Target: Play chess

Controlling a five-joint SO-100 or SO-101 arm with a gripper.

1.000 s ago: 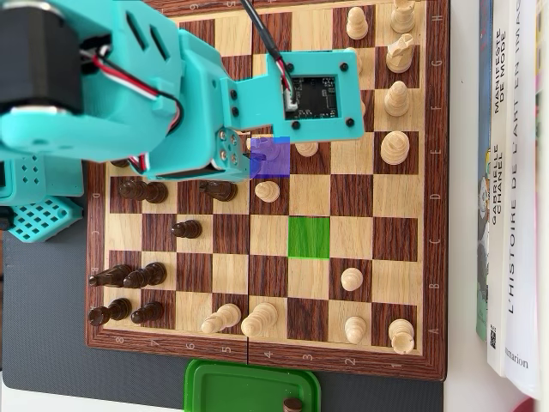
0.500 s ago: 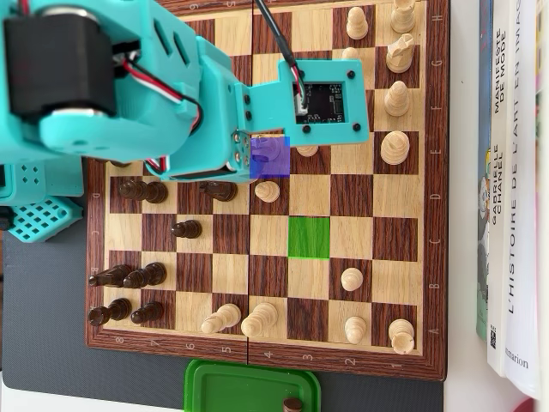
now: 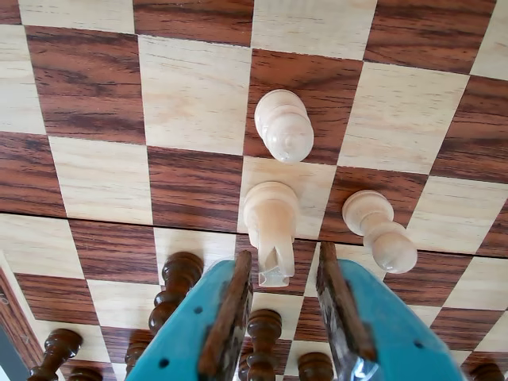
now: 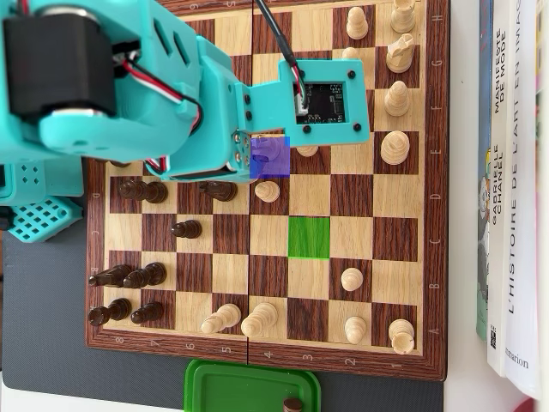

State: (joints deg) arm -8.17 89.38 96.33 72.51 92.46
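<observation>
Right now my pincer hangs low over the chessboard with its two blue jaws apart, one on each side of a light piece that looks like a knight; its notched top shows in the gap between them, and I cannot tell if either pad already touches it. I judge that I hold the jaws apart like this because this piece is the one to lift: in the overhead view a blue square marks its place and a green square, a little way off, probably marks where it should go. The wrist view shows up close what the overhead view shows only in part: the piece itself, a light pawn on the square beyond it, another light pawn close beside it, and dark pieces near my jaws. From above, my arm covers part of this, but only there I see both marked squares and the green tray at the board's edge.
</observation>
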